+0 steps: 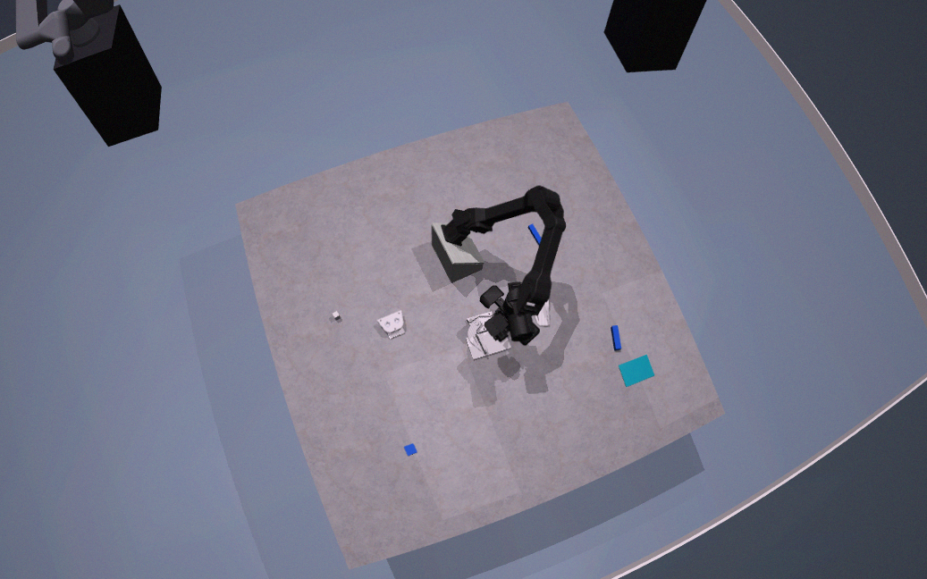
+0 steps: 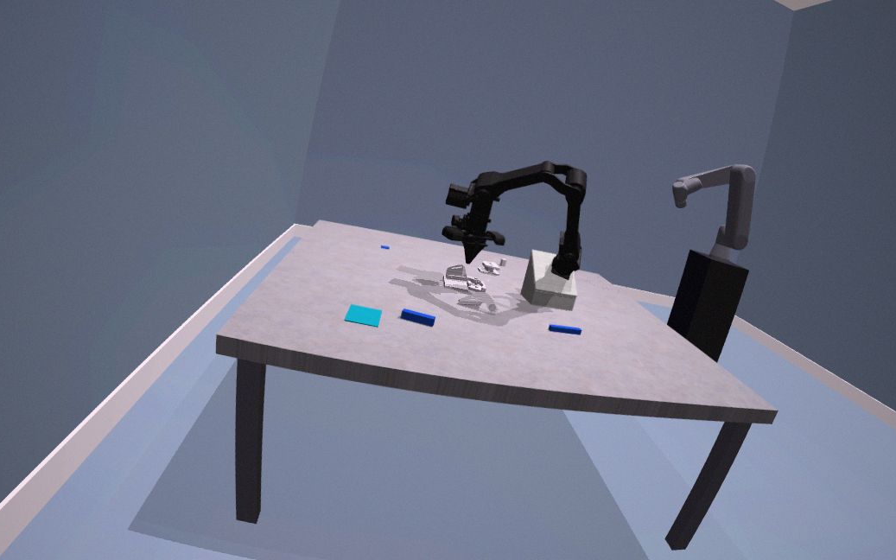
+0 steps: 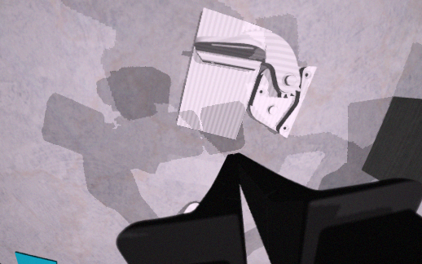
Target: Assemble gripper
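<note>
The white gripper base [image 1: 489, 350] [image 2: 454, 283] [image 3: 217, 94] lies on the table. One curved white jaw [image 3: 279, 49] sits at its upper pin in the wrist view, with teeth showing. The other pin [image 3: 272, 109] is bare. The second jaw [image 1: 543, 314] [image 2: 481, 305] lies apart on the table; a sliver shows behind a finger in the wrist view. The white housing plate [image 1: 391, 323] [image 2: 490, 266] lies apart on the base's other side. My gripper [image 2: 468, 262] [image 3: 234, 159] is shut and empty, above the table near the base. Its tips are hidden in the top view.
A small white cylinder [image 1: 336, 315] [image 2: 503, 262] stands beyond the housing plate. Blue bars [image 1: 615, 338] [image 2: 565, 329], a teal square [image 1: 636, 370] [image 2: 363, 315] and a small blue square [image 1: 410, 448] [image 2: 384, 247] lie around. My arm stands on a pale block [image 1: 465, 256] [image 2: 552, 297].
</note>
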### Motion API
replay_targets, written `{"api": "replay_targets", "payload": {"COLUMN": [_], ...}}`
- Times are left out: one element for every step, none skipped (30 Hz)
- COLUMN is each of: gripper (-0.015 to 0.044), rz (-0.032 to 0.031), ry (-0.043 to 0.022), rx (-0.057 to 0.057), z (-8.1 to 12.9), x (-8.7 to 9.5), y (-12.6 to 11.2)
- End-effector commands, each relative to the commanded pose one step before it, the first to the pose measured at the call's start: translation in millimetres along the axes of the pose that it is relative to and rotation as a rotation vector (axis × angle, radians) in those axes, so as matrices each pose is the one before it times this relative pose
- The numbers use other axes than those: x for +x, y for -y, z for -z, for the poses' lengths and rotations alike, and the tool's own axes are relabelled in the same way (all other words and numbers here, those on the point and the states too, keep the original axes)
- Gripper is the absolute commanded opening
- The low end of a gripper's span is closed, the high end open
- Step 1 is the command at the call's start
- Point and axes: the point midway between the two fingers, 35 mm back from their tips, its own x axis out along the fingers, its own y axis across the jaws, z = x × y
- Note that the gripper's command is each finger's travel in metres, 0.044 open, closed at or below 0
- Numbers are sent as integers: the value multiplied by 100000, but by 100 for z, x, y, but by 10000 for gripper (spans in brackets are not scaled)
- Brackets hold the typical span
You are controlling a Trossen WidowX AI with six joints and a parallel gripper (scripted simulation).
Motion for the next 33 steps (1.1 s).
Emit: {"api": "replay_targets", "payload": {"gripper": [0, 0, 0, 0, 0, 0, 0, 0, 0, 0, 0, 0, 0, 0, 0, 0, 0, 0, 0, 0, 0, 0, 0, 0, 0, 0, 0, 0, 0, 0, 0, 0, 0], "rz": [-263, -10, -10, -10, -11, -11, -11, -11, -11, -12, -12, -12, -12, -12, -13, -13, -13, -13, -14, -14, -14, -15, -9, -9, -10, -10, -10, -11, -11, -11, -12, -12, -18], "ry": [-203, -3, -3, -3, -3, -4, -4, -4, -4, -4, -4, -4, -4, -4, -4, -4, -4, -4, -4, -4, -4, -4, -4, -4, -4, -4, -4, -4, -4, -4, -4, -4, -3], "rx": [-7372, -2251, -2251, -2251, -2251, -2251, -2251, -2251, -2251, -2251, -2251, -2251, -2251, -2251, -2252, -2252, -2252, -2252, -2252, -2252, -2252, -2252, -2253, -2253, -2253, -2253, -2253, -2253, -2253, -2253, -2253, -2253, -2252], "z": [426, 91, 91, 90, 90, 89, 89, 88, 87, 86, 86, 85, 84, 83, 82, 82, 81, 80, 79, 78, 77, 75, 75, 74, 73, 72, 70, 69, 68, 67, 65, 64, 62], "x": [-82, -6, -6, -6, -5, -5, -5, -5, -5, -5, -5, -5, -5, -5, -5, -5, -5, -5, -5, -5, -5, -5, -4, -4, -4, -4, -3, -3, -3, -3, -3, -3, -4], "y": [-73, -23, -25, -26, -28, -30, -32, -33, -35, -37, -38, -40, -42, -43, -45, -46, -48, -49, -51, -52, -54, -55, -56, -58, -59, -60, -62, -63, -64, -66, -67, -68, -70]}}
